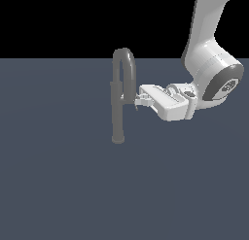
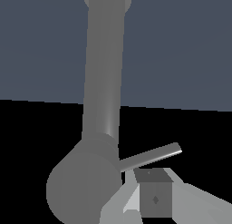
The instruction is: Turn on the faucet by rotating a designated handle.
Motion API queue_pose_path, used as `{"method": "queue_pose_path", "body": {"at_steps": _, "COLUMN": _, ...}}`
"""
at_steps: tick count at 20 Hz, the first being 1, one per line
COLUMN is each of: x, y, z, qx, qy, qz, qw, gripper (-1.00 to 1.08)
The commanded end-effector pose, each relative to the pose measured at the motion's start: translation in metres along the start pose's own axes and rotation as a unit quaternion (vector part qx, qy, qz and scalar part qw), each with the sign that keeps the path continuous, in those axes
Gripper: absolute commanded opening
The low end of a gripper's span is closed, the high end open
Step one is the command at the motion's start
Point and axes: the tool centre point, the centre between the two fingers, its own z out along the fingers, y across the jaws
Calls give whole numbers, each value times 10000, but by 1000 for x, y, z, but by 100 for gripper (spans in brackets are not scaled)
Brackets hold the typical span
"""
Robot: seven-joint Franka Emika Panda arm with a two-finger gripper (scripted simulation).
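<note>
Working from the biggest thing down: worktop [image 1: 58, 185] is a plain blue-grey plane, and the faucet [image 1: 118, 112] stands on it mid-scene, upright grey column with arched top. I read it as rigid metal fixed at its foot, so it won't shift or flex if I push on it. My arm comes in from the exterior view's right with the claw [image 1: 136, 102] level and right up at the column. The handle [image 2: 152, 156] is a thin short rod jutting sideways from the faucet, seen best in the wrist view, with one fingertip [image 2: 155, 196] just beside it. Looks stiff, smooth, likely slippery, light to turn on a pivot. Best purchase is near the free tip for leverage, pushing sideways, not squeezing. Can't tell if the claw is spread or pressed together.
</note>
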Motion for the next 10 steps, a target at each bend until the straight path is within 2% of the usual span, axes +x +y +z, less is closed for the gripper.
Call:
{"method": "queue_pose_path", "body": {"at_steps": 1, "x": 19, "y": -4, "z": 1, "qx": 46, "qy": 23, "qz": 95, "qw": 9999, "gripper": -100}}
{"method": "queue_pose_path", "body": {"at_steps": 10, "x": 57, "y": -10, "z": 1, "qx": 100, "qy": 25, "qz": 300, "qw": 9995, "gripper": -100}}
